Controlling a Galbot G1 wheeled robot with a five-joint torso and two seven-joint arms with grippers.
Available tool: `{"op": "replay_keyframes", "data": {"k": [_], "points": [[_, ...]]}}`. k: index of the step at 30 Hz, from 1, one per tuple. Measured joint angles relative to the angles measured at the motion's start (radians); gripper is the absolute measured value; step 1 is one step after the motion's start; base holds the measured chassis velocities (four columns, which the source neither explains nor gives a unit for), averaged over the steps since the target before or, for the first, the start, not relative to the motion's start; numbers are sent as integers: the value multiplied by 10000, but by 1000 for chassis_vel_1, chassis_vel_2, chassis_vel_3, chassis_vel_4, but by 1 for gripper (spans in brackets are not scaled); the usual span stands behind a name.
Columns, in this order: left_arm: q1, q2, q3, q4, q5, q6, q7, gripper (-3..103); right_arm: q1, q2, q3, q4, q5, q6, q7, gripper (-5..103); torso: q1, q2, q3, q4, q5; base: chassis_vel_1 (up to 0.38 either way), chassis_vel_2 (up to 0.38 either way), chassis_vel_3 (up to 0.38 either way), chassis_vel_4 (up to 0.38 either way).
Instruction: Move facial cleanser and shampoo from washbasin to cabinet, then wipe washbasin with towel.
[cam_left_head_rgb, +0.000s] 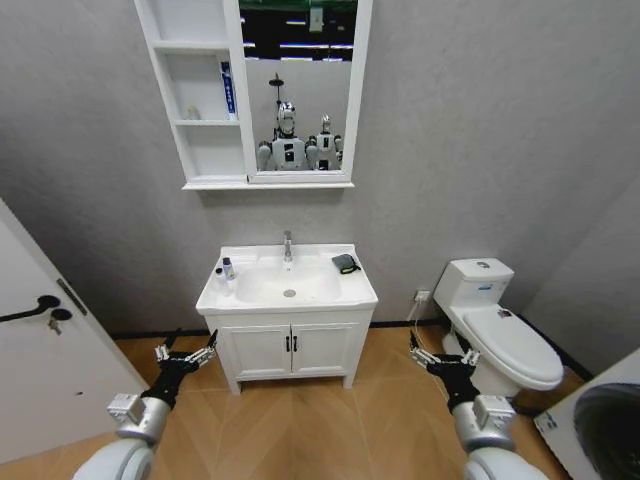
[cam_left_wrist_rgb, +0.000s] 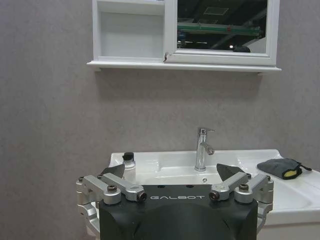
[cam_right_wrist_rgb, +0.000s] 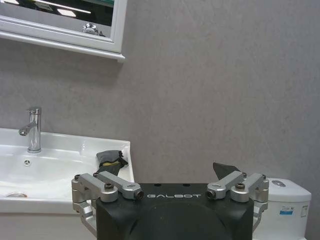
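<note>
Hanging low with fingers spread, the left gripper (cam_left_head_rgb: 185, 352) and right gripper (cam_left_head_rgb: 440, 358) flank the vanity. One glossy white ceramic washbasin (cam_left_head_rgb: 355, 292) carries two small dark-capped bottles (cam_left_head_rgb: 228, 268) at its left rim and one folded dark towel (cam_left_head_rgb: 346, 263) at back right. A blue tube (cam_left_head_rgb: 228, 90) stands in the three-shelf cabinet (cam_left_head_rgb: 193, 160).

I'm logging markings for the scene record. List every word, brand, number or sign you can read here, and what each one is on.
"GALBOT": on the black body of the left gripper, left wrist view.
"GALBOT": on the black body of the right gripper, right wrist view.
Blue tube on a shelf of the cabinet: print too small to read.
Sticker on the toilet tank: blue print, too small to read.
Small bottles on the washbasin: no readable label.
</note>
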Motion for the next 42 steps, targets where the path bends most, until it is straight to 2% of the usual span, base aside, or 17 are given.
{"op": "replay_keyframes", "data": {"k": [20,23,26,33,40,42], "points": [[-95,-121,82,116,-69,-41,71,100,6,70,-97,-226,-156,182,-16,100,4,-1,1,0,-3,-187,205,198,-197],[-114,-113,79,130,-101,1,137,100,36,76,-96,-276,-133,186,2,100,15,-6,5,5,4,-84,124,53,-10],[-114,-115,75,143,-100,70,296,100,37,82,-89,-279,-130,192,14,100,5,-3,1,-4,-1,-86,63,-1,0],[-82,-210,78,392,89,-3,509,100,10,153,-51,-292,-127,278,37,100,-8,3,-2,2,0,53,-24,-27,29],[-145,-190,72,531,222,-56,457,100,-94,240,6,-407,-135,456,10,100,-2,2,0,0,0,20,10,26,13],[-275,-230,143,656,400,-361,16,100,-89,240,11,-461,-135,497,-1,100,2,0,1,2,0,0,0,0,0]]}}
